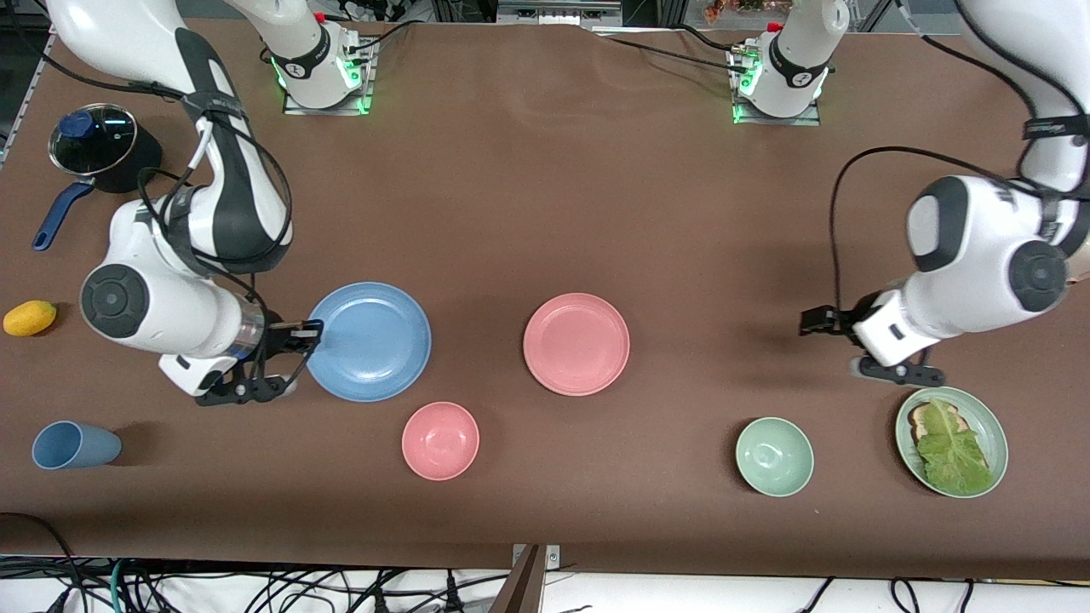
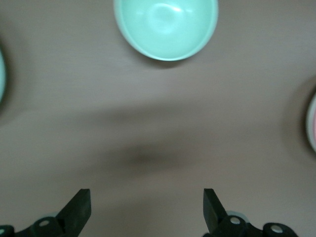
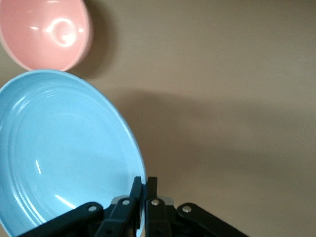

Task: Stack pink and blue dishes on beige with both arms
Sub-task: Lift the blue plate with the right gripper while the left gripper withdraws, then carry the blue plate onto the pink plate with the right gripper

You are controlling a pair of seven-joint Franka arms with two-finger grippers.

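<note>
Right gripper: pinched tight on the rim of the blue plate, at the edge toward the right arm's end of the table, a hold that suits lifting it level
Pink plate: flat on the table near the middle, untouched
Left gripper: fingers spread wide and holding nothing, over bare table beside the green plate of lettuce, on the move
Beige plate: not visible in any view, so the stacking base cannot be placed
Nearer the front camera: pink bowl and mint bowl
</note>
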